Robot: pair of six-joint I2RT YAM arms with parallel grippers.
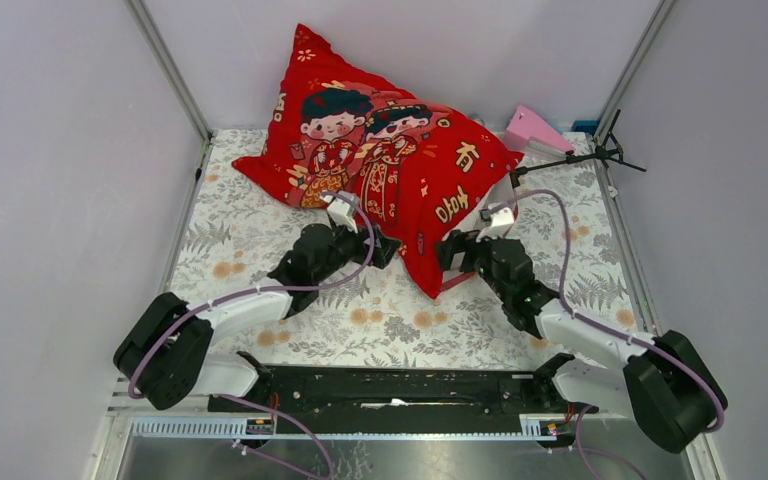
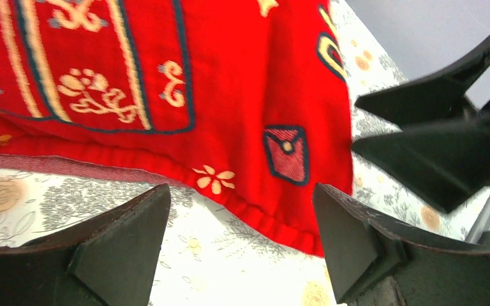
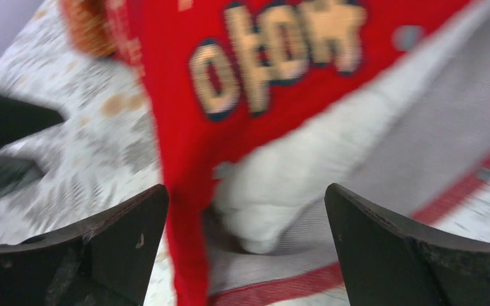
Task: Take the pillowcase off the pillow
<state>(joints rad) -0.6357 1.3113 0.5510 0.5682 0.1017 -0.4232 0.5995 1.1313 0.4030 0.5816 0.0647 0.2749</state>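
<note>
Left gripper [image 1: 392, 250] and right gripper [image 1: 450, 252] meet at the near corner of the pillowcase [image 1: 380, 150] in the top view, 1 on each side of it, with their tips near each other. The red pillowcase lies puffed at the far middle of the floral cloth [image 1: 400, 330]. Its far corner rises against the back wall, and the 2 printed figures face up. A pink thing [image 1: 535, 130] and a black stand [image 1: 580, 158] sit at the far right, just beside it.

From the left wrist, the left gripper [image 2: 241, 197] is released, its jaws spread wide and holding nothing. The pillowcase [image 2: 230, 95] fills the upper picture, and its stitched hem runs just beyond the jaw tips, over the cloth [image 2: 217, 261]. The right gripper [image 2: 363, 124] shows at the right edge, beside the hem's corner.

From the right wrist, which is blurred, the right gripper [image 3: 247, 197] is likewise released, jaws wide apart and gripping nothing. Ahead of them the pillowcase [image 3: 185, 140] gapes open. The white pillow [image 3: 274, 185] bulges out of its mouth, the rest hidden inside. Pale lining and a red hem show below and to the right.
</note>
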